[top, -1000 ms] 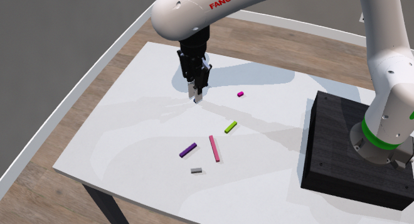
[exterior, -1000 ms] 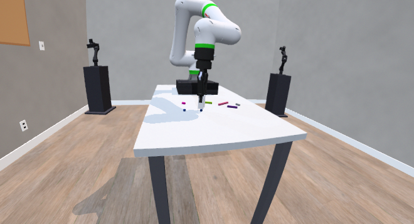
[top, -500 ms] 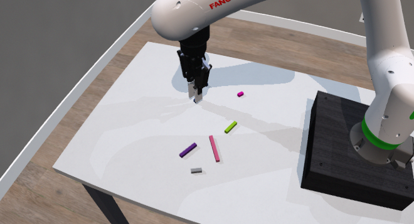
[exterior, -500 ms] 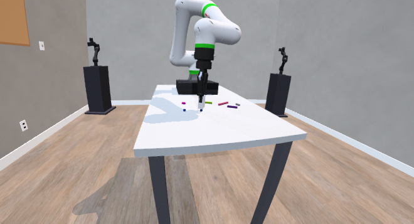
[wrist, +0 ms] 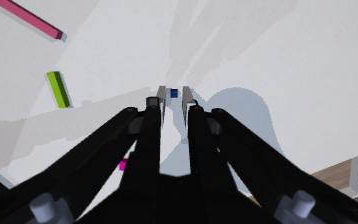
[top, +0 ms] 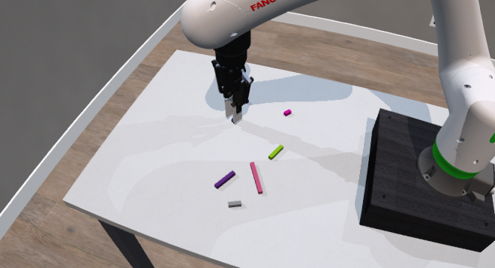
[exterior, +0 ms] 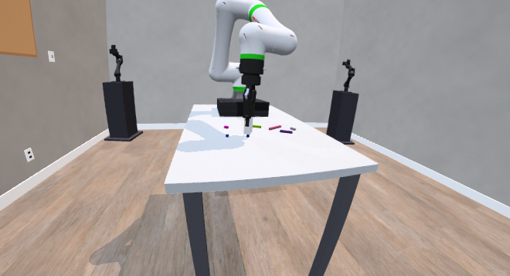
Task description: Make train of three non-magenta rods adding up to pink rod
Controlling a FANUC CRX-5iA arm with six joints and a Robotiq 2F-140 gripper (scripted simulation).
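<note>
Top: gripper (top: 233, 118) (exterior: 248, 133) (wrist: 174, 95) over near blue rod (top: 232, 121) (exterior: 247, 135) (wrist: 174, 93), presumably for the 1+3+5 train; lime rod (top: 276, 152) (exterior: 256, 126) (wrist: 58, 90) toward 4 o'clock, grey rod (top: 235, 204) (exterior: 293, 128) at 6, both unjoined. Exterior: second blue rod (exterior: 227, 135) at 9, likely spare; white table (top: 94, 176) (exterior: 270, 158) (wrist: 305, 100), grey walls (exterior: 425, 46), wood floor (top: 161, 56) (exterior: 154, 212) (wrist: 330, 181). Wrist: fingers slightly apart, gripping nothing, probably narrowed for the small rod.

The white table (top: 165, 139) (exterior: 270, 162) (wrist: 300, 110) carries small, scattered, coloured rods.
</note>
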